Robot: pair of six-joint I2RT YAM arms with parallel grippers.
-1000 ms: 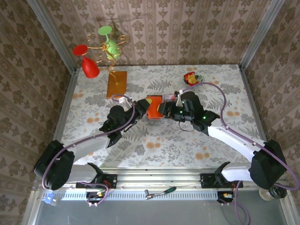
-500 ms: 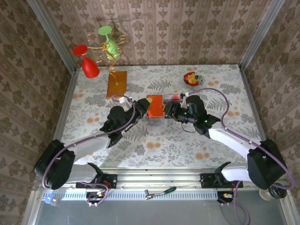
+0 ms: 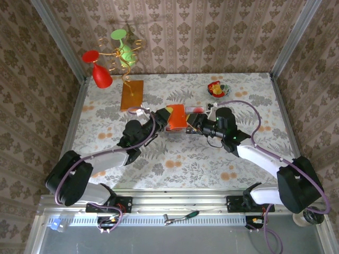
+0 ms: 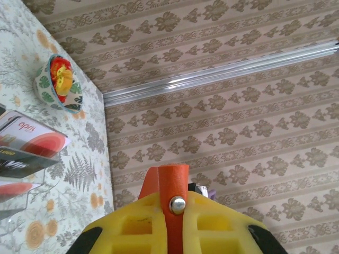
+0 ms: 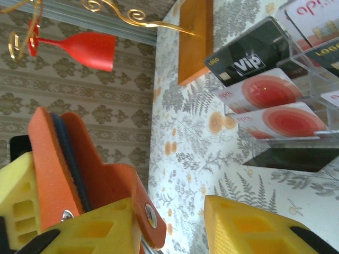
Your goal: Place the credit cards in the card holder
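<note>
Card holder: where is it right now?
In the top external view the card holder is mid-table, pinched in the left end effector, with the clear card tray just to its right.

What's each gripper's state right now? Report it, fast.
Left gripper: closed on the holder.
Right gripper: open, gripping nothing.

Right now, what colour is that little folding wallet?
Orange outside with a dark blue-grey lining; the card holder shows best in the right wrist view.
</note>
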